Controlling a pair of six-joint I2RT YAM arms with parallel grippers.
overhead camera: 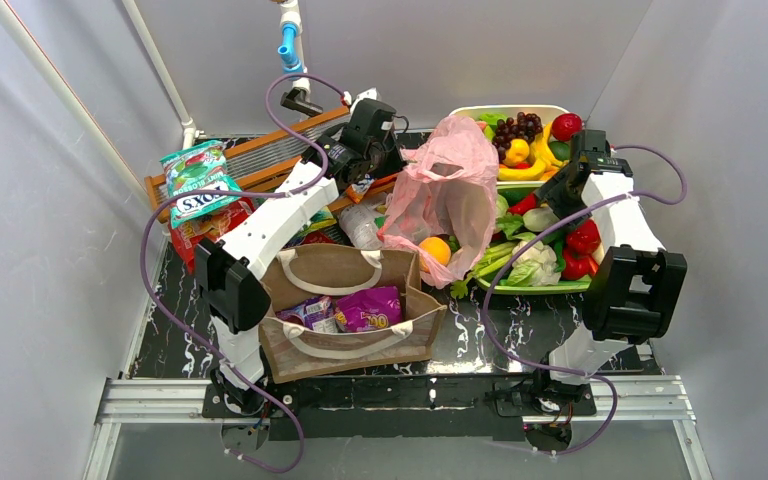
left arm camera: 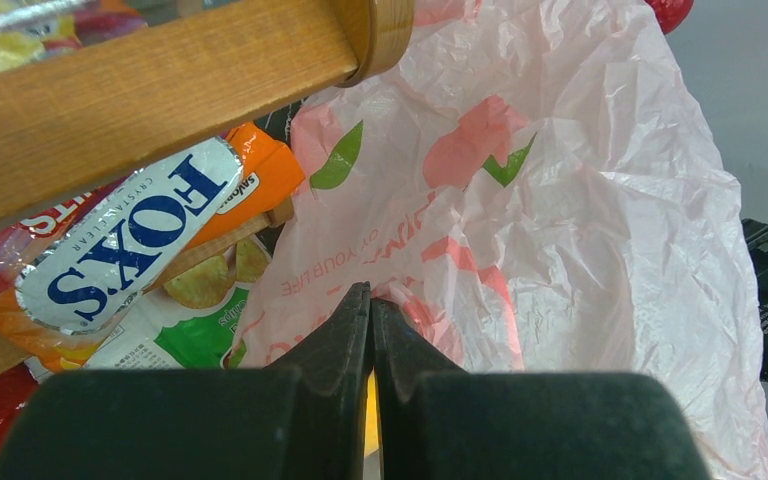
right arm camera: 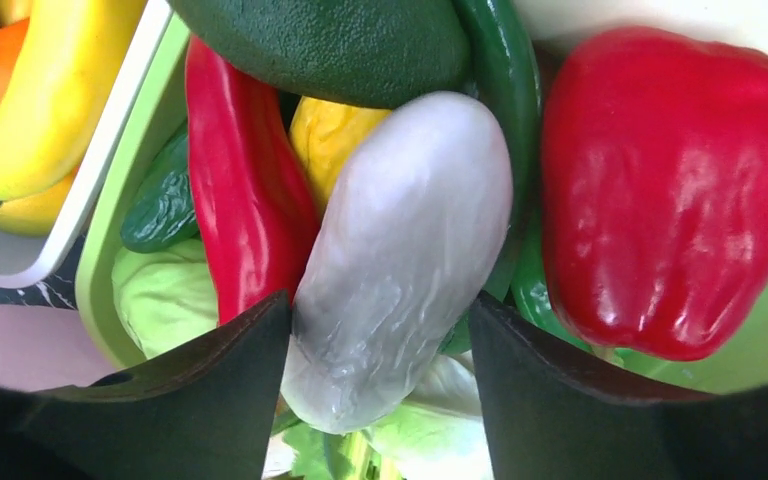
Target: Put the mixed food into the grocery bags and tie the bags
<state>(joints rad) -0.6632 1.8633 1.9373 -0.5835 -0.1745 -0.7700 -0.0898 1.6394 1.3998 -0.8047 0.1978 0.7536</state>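
Note:
The pink grocery bag [overhead camera: 450, 190] stands in the middle, mouth toward the front, with a toy orange [overhead camera: 435, 250] inside. My left gripper [overhead camera: 395, 160] is shut on a fold of the pink bag's plastic [left arm camera: 520, 200] at its left edge; in the left wrist view the gripper [left arm camera: 370, 292] has its jaws pressed together on the film. The brown tote [overhead camera: 350, 345] sits in front and holds a purple packet [overhead camera: 370, 308]. My right gripper [right arm camera: 378, 296] is open, straddling a pale grey-white toy vegetable [right arm camera: 400, 250] in the green tray [overhead camera: 535, 287], beside a red pepper [right arm camera: 670, 190].
A wooden slatted rack [overhead camera: 260, 160] at the back left carries snack packets, among them the Fox's packet [left arm camera: 130, 245]. A white tray [overhead camera: 505, 108] at the back right holds grapes [overhead camera: 515, 128] and bananas. White walls close in on both sides.

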